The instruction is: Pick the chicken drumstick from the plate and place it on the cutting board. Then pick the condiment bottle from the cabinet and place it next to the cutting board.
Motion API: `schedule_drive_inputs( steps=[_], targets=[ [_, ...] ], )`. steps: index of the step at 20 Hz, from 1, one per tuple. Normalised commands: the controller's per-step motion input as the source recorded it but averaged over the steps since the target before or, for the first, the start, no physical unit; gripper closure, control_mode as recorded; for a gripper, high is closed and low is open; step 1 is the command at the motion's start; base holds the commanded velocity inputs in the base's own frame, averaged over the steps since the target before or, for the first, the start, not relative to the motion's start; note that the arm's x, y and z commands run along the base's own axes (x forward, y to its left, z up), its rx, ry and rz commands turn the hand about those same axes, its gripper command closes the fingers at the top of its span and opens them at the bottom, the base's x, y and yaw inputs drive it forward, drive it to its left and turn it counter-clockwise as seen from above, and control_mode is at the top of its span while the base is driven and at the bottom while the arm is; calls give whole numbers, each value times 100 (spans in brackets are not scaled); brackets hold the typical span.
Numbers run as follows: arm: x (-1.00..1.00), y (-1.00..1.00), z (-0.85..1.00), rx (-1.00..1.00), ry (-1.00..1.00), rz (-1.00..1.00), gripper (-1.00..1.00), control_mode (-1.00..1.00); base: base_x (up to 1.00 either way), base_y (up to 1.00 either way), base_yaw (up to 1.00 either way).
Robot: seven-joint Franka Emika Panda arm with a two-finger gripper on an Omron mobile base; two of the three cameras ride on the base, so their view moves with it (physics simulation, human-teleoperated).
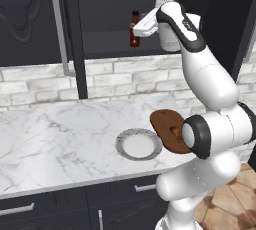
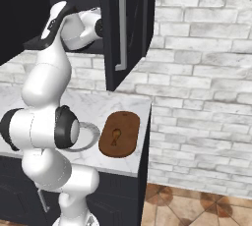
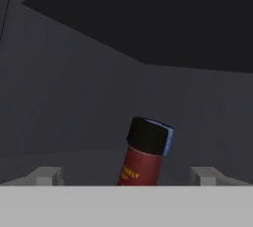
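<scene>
1. Hand view: the hand [image 3: 126, 176] is open, its fingertips [image 3: 47, 175] wide on either side of the bottle [image 3: 144, 153].
2. The bottle stands on the cabinet [image 1: 107, 44] shelf.
3. The drumstick [image 2: 115, 136] lies on the board [image 2: 119, 134], beside the plate [image 1: 139, 144] on the table [image 1: 60, 139].

Whitish brick wall [image 2: 197, 72], marble counter [image 1: 60, 134]

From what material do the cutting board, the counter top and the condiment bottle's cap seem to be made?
Cutting board: probably wood, matte, with a brown, grained surface. Counter top: looks like polished marble, white with grey veins, though it may be an imitation. Condiment bottle cap: likely plastic, plain black with a faint sheen on one edge.
</scene>
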Motion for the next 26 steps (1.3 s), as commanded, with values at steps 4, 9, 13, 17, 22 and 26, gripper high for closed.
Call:
schedule_drive_inputs(
  steps=[4, 9, 13, 17, 22, 26],
  targets=[
    [13, 0, 0, 0, 0, 0, -100, -100, 0, 0, 0],
    [13, 0, 0, 1, 0, 0, -100, -100, 0, 0, 0],
    [13, 0, 0, 1, 0, 0, -100, -100, 0, 0, 0],
    [13, 0, 0, 1, 0, 0, -100, -100, 0, 0, 0],
    [7, 0, 0, 2, 0, 0, -100, -100, 0, 0, 0],
    [3, 0, 0, 1, 0, 0, -100, -100, 0, 0, 0]
  ],
)
